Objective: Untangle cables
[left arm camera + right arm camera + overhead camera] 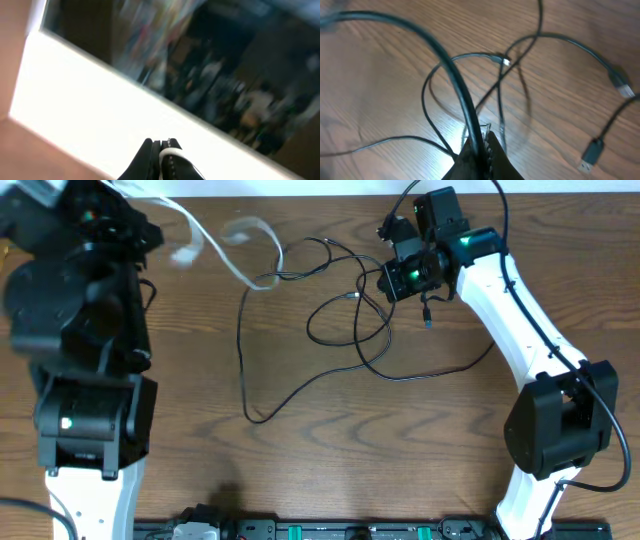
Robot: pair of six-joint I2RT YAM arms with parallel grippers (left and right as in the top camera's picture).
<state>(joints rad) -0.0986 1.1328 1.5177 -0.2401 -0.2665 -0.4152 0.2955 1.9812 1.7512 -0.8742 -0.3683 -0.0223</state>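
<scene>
1. Cables sit toward twelve o'clock on the table (400,460): black cables (241,360) looped together, the white cable (210,245) at eleven o'clock.
2. Right gripper (481,144), jaws pinching one black strand at the tangle's two o'clock edge, lifts it off the table.
3. Left gripper (161,147) is raised, jaws pressed on what looks like the white cable, likely lifting it clear.
4. White cable's long axis runs ten to four o'clock, into the black loops.
</scene>
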